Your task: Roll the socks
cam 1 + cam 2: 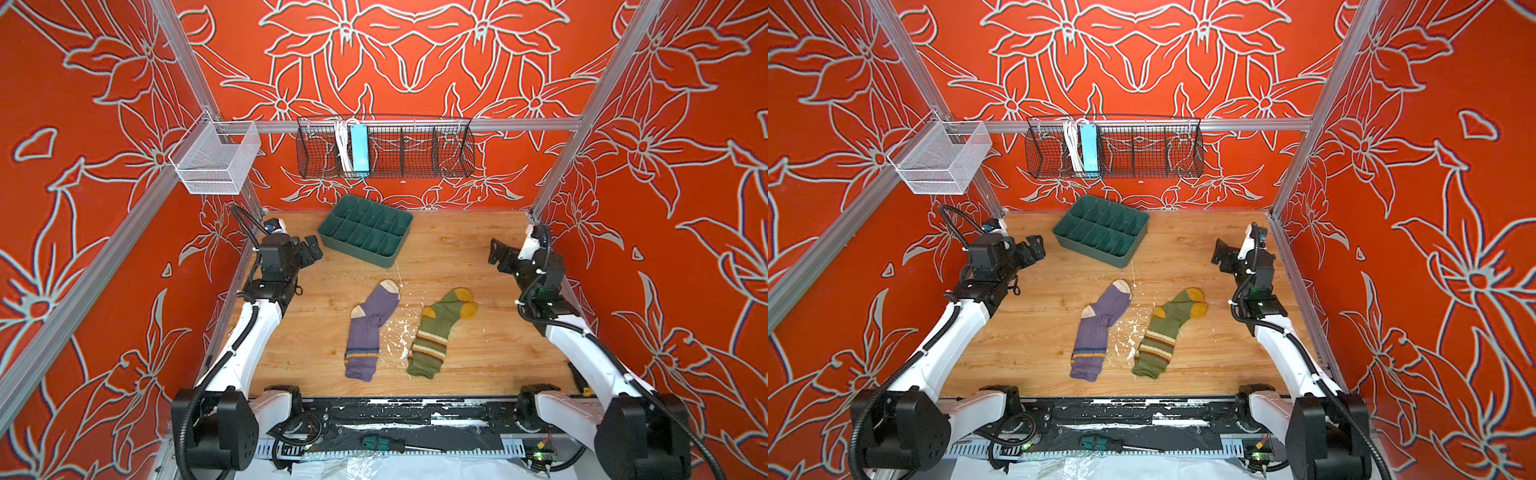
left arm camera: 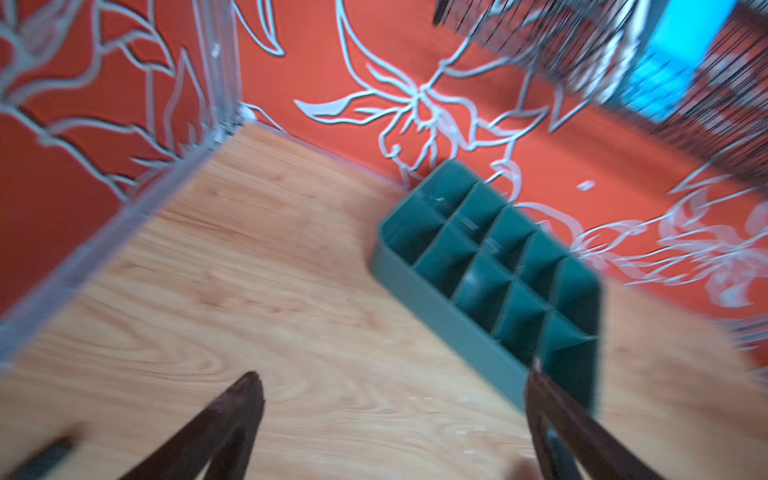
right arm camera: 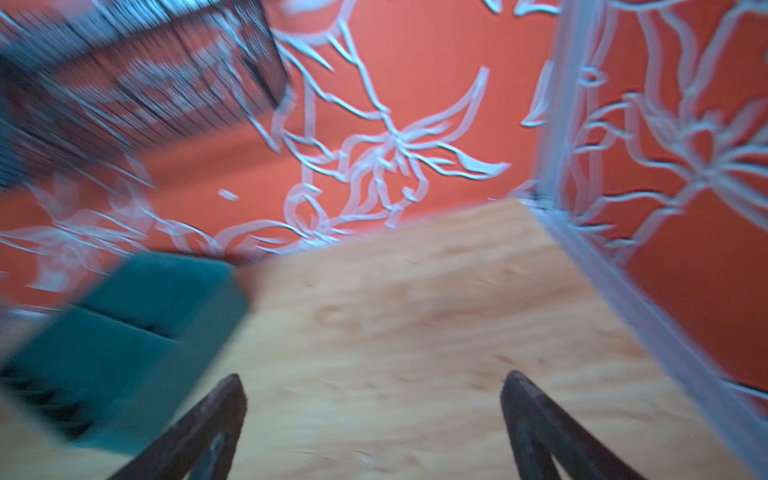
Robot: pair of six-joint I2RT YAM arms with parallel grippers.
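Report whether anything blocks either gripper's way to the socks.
Nothing visible does. Bare table lies between the open left gripper and the purple sock, and between the open right gripper and the green sock. The tray sits farther back, off both paths.

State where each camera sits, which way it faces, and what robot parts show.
Top views: high over the near edge, looking down and toward the back wall at the purple sock, olive sock and green tray; both arms show.
Left wrist: on the left arm, facing the back left corner and the tray; left end effector open.
Right wrist: on the right arm, facing the back right corner; right end effector open.
Shared: both wrist views catch the tray and wire basket, not the socks.
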